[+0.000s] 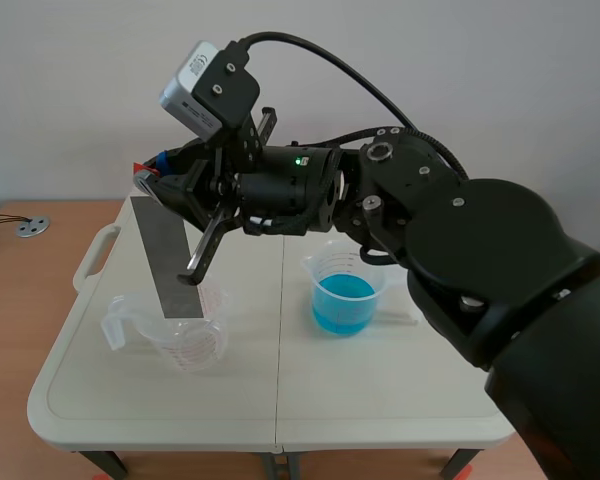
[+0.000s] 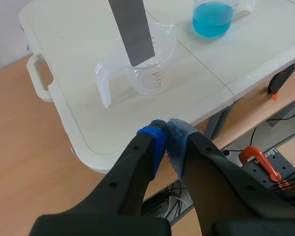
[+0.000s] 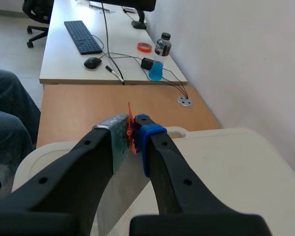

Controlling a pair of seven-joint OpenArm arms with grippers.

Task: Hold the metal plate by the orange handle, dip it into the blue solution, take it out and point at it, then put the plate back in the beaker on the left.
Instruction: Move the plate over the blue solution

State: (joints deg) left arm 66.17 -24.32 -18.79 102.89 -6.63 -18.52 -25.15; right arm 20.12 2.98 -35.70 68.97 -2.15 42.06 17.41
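Plate (image 1: 168, 258) held near upright by orange handle (image 3: 131, 132), clamped between fingers of right gripper (image 3: 132, 129). Plate's lower end seen above left beaker (image 1: 185, 340). Blue solution (image 1: 342, 305) contained in right beaker (image 1: 345, 260), apart on table (image 1: 280, 400). Left gripper (image 2: 165, 140) closed on nothing, pads touching, near table's edge.

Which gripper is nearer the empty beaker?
Right. The right gripper holds the plate that hangs above the beaker; the left gripper is shut, off the table edge, apart.
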